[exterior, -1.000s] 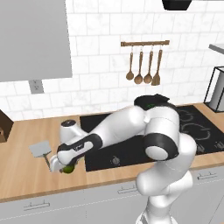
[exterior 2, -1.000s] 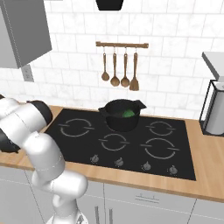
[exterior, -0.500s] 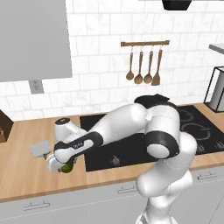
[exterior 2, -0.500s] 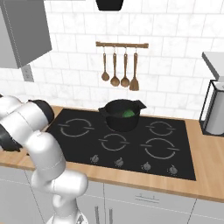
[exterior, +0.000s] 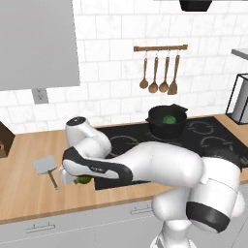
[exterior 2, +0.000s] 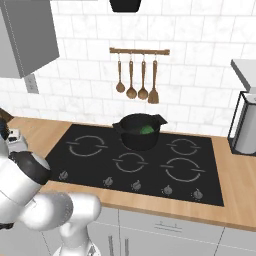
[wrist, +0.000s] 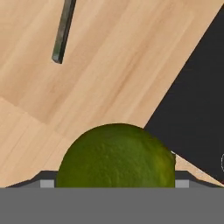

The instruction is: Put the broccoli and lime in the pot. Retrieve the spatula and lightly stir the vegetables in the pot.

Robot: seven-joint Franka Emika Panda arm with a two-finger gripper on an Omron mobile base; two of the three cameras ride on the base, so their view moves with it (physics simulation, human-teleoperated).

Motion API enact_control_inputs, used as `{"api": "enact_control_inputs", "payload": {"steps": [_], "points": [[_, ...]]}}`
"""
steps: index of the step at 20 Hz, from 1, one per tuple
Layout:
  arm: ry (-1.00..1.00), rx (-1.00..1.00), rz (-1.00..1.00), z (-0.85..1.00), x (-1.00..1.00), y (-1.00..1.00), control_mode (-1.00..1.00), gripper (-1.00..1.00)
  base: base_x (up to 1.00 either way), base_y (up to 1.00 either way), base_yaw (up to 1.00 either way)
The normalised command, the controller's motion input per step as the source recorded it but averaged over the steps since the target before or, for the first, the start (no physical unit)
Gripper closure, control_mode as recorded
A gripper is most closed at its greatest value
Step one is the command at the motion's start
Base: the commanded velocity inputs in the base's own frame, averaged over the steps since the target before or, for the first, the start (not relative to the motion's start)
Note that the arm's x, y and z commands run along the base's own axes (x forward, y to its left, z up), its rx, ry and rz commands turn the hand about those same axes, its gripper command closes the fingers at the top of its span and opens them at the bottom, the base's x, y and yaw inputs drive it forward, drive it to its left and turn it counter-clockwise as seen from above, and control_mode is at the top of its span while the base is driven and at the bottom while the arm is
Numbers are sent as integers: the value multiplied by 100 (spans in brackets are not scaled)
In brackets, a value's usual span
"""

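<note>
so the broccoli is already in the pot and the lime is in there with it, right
Not quite. The broccoli is in the pot, but the lime is not: the hand view shows it above the wooden counter beside the cooktop, held in the gripper.

Arm hides most of the lime (exterior: 85, 180).

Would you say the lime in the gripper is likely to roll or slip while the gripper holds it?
Probably yes: the lime looks smooth and round, so it may squirt out of a loose grip. It is held above the wooden counter, so a nudge could shift it.
</note>
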Motion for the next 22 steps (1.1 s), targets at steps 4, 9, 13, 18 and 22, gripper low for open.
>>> {"api": "enact_control_inputs", "payload": {"steps": [4,9,13,18,22], "points": [[0,0,-2,74,-26,-84,-100,100,0,0,0],[0,0,-7,80,-3,-89,-100,100,0,0,0],[0,0,-11,72,0,-95,-100,100,0,0,0],[0,0,-13,50,1,-99,-100,100,0,0,0],[0,0,-15,47,1,-99,-100,100,0,0,0]]}}
